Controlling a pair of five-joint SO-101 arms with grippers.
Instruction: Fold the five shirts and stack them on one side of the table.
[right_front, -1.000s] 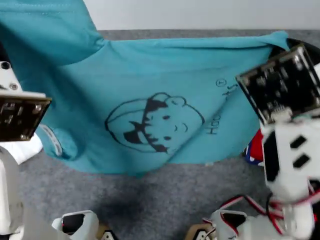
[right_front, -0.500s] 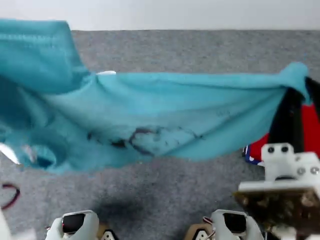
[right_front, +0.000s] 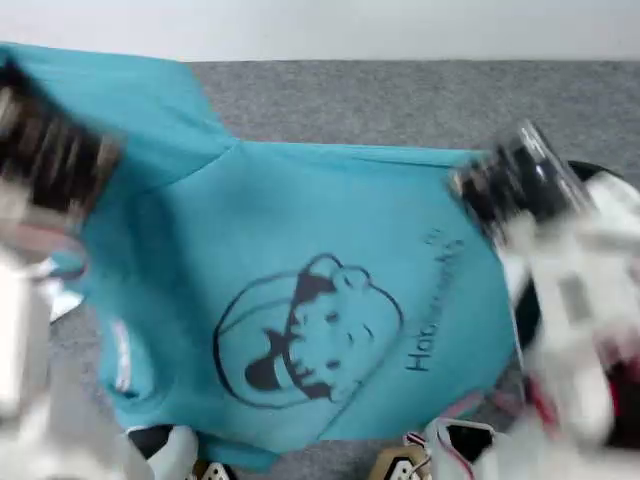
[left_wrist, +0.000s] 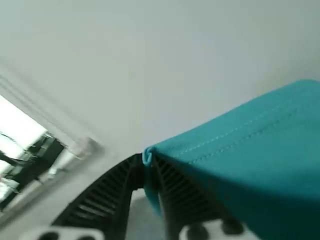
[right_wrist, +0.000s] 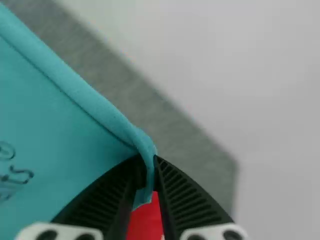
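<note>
Both sets of jaws stay pinched on edges of the teal cotton T-shirt with the cartoon-face print (right_front: 300, 300). Half a second ago it hung edge-on; now it swings open over the grey counter (right_front: 400, 100), spreading toward 6 o'clock, which I judge means it is ready to lay flat.

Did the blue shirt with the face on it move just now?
Yes. The teal shirt has swung nearer the arm base at the table's near edge; its lower edge now reaches it.

Teal shirt (right_front: 300, 240) swung fwd, spread out; print (right_front: 305, 335) showing again.
</note>
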